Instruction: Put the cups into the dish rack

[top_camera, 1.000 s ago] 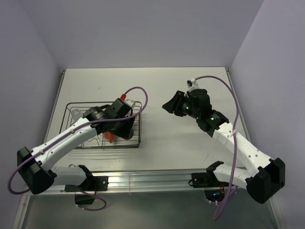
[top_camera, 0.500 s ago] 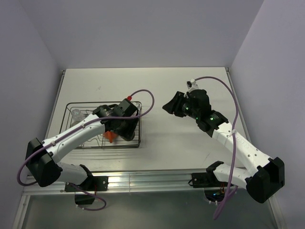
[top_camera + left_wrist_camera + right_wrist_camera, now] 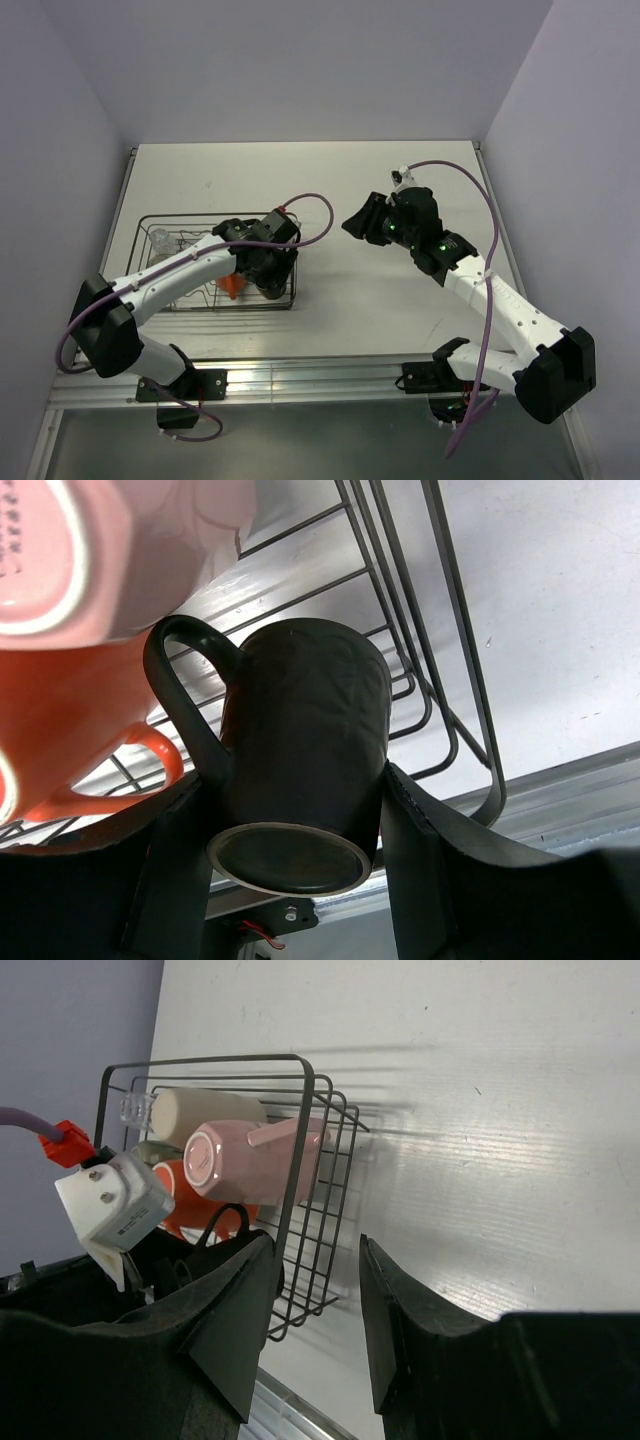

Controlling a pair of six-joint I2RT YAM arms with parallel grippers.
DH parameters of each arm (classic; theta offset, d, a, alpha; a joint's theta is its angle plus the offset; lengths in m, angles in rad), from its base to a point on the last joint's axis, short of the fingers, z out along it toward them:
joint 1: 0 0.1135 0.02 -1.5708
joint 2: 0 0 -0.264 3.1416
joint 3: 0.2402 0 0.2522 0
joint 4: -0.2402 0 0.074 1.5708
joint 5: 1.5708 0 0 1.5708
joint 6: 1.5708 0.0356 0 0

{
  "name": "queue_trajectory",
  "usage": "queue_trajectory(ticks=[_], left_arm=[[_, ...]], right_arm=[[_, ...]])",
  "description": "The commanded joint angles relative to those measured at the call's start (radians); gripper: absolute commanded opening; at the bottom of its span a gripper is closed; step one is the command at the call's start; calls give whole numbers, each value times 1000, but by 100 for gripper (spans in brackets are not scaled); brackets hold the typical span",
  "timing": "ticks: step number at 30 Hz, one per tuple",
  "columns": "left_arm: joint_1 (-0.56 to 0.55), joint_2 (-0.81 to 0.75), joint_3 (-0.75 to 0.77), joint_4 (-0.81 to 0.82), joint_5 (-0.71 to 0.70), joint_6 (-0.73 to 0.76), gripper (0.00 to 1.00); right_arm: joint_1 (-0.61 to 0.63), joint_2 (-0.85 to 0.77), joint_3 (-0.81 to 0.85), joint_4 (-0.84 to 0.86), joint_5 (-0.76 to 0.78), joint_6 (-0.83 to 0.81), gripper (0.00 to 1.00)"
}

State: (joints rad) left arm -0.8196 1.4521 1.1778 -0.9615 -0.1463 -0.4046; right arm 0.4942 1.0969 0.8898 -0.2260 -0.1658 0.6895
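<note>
My left gripper is shut on the dark brown mug, one finger on each side, base toward the camera, over the near right corner of the dish rack. The pink mug and orange mug lie in the rack just beside it. In the top view the left gripper hangs over the rack, and the orange mug shows below the arm. My right gripper is open and empty, above bare table right of the rack. The right wrist view shows the beige tumbler, pink mug and clear glass lying inside.
The table's metal front rail runs along the near edge. White table lies between the rack and the right arm. Purple walls close in the sides and back. The left arm's purple cable loops above the rack's right end.
My left gripper has shifted right and turned over the rack's near right corner, still holding the dark mug. The right arm has hardly moved.
</note>
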Motion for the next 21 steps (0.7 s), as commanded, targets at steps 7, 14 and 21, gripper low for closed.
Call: queue_trajectory(ticks=[7,14,21], left_arm=[[-10,37,25,46,21,16,0],[-10,76,8,60,21,13,0],[-10,105,-18,69,10,6,0]], right_arm=[[-16,15,-12,37,-5,-22,48],[-17,20,-22,45,-11,-24,48],[-19,23,-34,53,-17,-25,48]])
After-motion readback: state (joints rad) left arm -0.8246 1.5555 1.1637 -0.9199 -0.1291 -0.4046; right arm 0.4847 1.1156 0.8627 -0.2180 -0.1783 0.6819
